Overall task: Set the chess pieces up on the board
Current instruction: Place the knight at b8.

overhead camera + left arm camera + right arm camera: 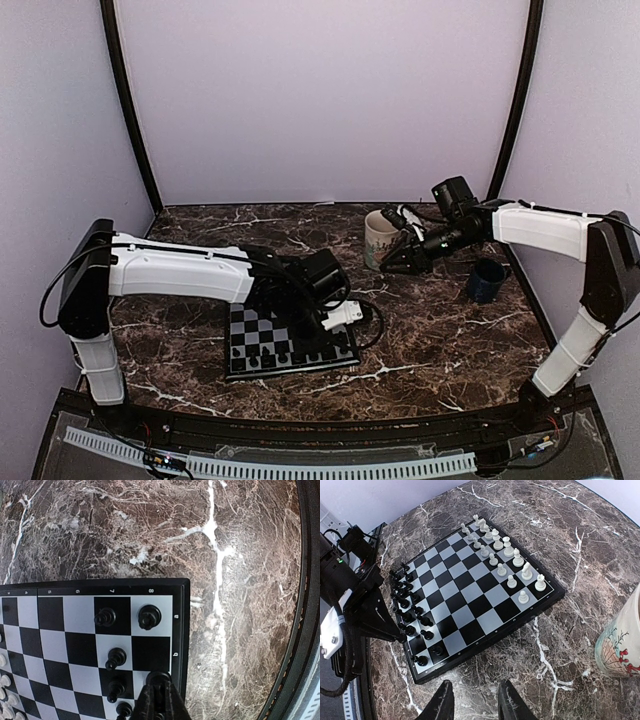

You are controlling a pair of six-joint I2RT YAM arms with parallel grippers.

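Setup is looking nearly done: white pieces (502,545) are standing in two rows on the board (470,587), black rows (406,600) are almost full, left pincer (159,686) is pinching a black piece (159,677) over the back row near the corner, right pincer (472,700) is hanging spread and empty above the bench (570,555).

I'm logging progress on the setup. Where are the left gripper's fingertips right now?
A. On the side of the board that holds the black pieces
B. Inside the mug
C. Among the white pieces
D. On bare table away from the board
A: the left gripper is pinched on a black piece at the board edge, with other black pieces beside it.
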